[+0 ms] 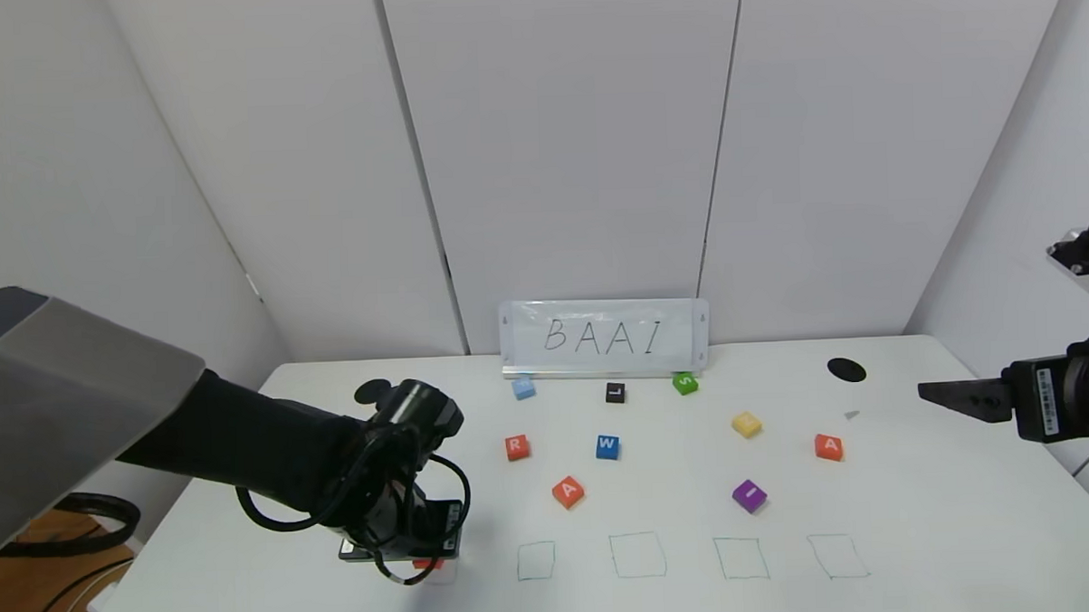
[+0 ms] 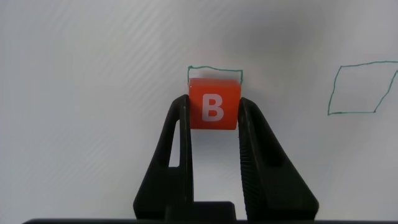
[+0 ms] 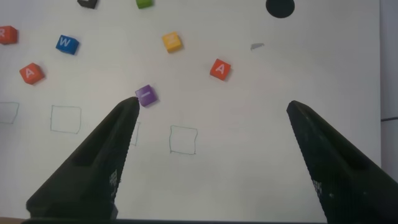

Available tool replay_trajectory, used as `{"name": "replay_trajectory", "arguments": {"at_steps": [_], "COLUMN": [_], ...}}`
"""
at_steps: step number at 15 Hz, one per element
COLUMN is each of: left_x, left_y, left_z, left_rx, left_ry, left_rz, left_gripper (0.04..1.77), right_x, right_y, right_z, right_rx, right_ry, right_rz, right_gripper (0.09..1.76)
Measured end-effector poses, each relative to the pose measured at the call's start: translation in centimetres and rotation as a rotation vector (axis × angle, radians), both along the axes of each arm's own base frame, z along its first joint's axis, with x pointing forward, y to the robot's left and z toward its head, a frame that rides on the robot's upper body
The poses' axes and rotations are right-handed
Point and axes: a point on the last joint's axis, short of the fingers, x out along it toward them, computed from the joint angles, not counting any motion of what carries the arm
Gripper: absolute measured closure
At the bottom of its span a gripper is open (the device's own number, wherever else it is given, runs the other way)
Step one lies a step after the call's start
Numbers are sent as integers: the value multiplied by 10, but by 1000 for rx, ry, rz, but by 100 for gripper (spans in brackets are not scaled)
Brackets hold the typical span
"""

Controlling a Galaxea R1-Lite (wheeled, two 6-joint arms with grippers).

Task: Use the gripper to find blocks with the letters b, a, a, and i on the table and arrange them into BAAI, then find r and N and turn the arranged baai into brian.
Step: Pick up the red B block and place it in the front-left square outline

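Note:
My left gripper is shut on the orange-red B cube, low over the leftmost pen-drawn square on the white table. In the head view the gripper hides most of the cube. One A cube lies at centre, the other A cube at right, and the purple I cube is between them. The R cube lies left of the blue W cube. I can read no N. My right gripper is open and empty, held high at the right edge.
Several empty drawn squares line the front. Yellow, black L, green S and light blue cubes lie near the BAAI sign. Black holes sit at back right and back left.

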Motion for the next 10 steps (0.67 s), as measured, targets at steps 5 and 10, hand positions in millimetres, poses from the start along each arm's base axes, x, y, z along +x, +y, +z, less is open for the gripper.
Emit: {"name": "replay_trajectory", "arguments": {"at_steps": [5,10], "left_x": [-3,-5], "left_y": [-4,-4], "left_z": [-17,-24], "left_rx": [-5,6], "left_ry": [-4,14], "left_rz": [-2,2], "left_gripper": [132,132], "right_x": [0,0], "right_y": [0,0], "right_z": [0,0], "right_rx": [0,0], "right_ry": [-1,-1], "right_rz": [0,2], "right_gripper": [14,14]}}
